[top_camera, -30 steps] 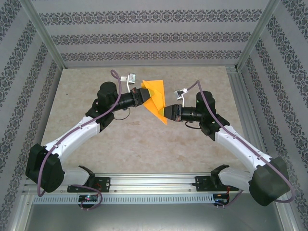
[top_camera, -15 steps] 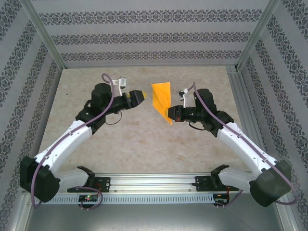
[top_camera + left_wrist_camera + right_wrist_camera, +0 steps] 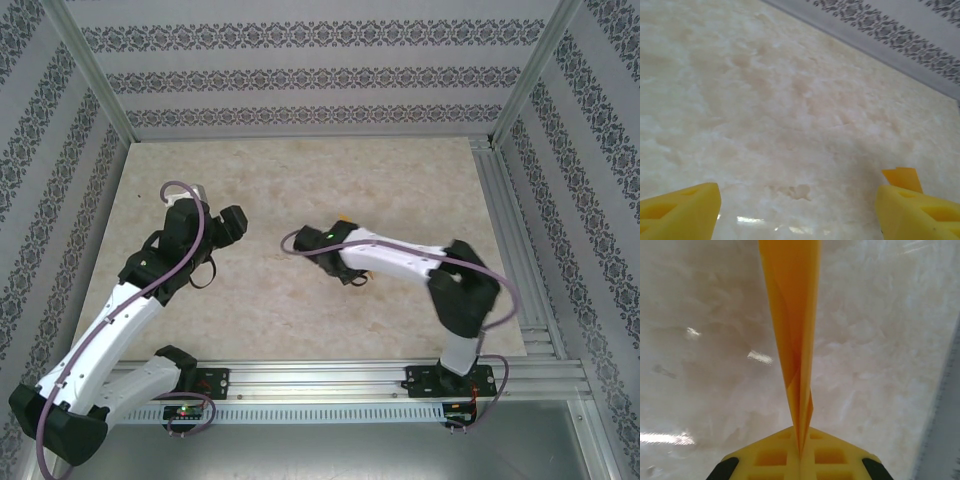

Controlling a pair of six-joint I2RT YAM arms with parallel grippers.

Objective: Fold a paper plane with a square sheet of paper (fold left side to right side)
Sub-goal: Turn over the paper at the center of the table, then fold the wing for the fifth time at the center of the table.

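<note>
The right hand (image 3: 801,442) pinches the paper plane (image 3: 791,315), which points to 12 o'clock over the worktop (image 3: 700,300). The left hand (image 3: 797,200) is open and empty. Folding looks done; next, set it down softly.

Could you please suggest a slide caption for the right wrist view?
Right gripper pinching the folded orange paper plane edge-on, with the pale marbled table behind.
</note>
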